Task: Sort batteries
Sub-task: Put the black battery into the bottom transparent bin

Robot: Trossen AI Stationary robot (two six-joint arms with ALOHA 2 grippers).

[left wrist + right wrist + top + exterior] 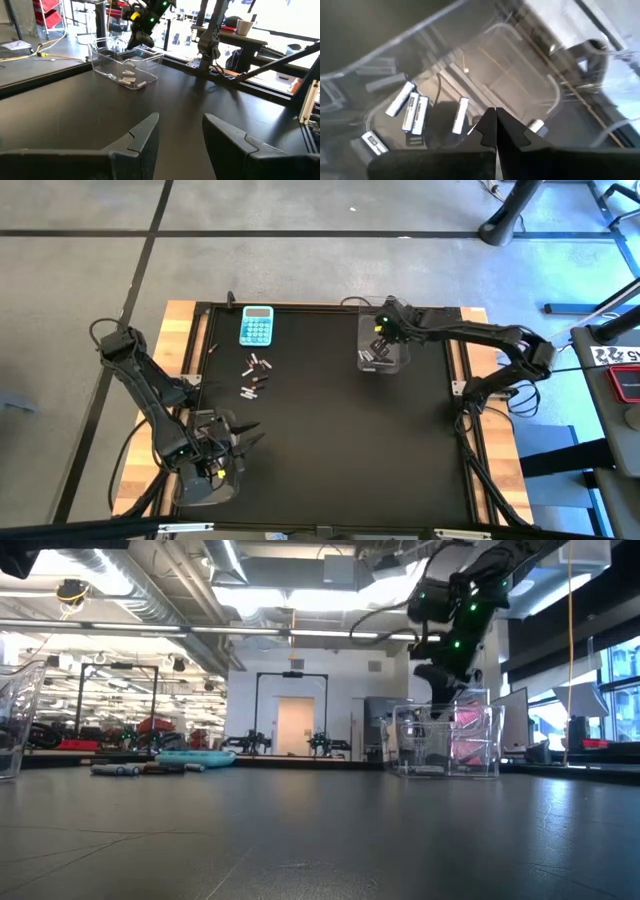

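Right tool [496,131] is hovering closed and empty above the far clear bin [383,352] holding silvery batteries [415,112], likely post-drop. Unsorted batteries [255,375] are lying near the calculator [257,326]. Left tool [180,135], parted, is waiting near-left.

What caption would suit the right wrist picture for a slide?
Shut right gripper poised above a clear plastic bin holding several silvery-white batteries.

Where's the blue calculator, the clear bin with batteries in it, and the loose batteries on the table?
calculator [256,326]: high view, its middle.
bin [366,358]: high view, its left wall.
loose batteries [256,375]: high view, middle of the pile.
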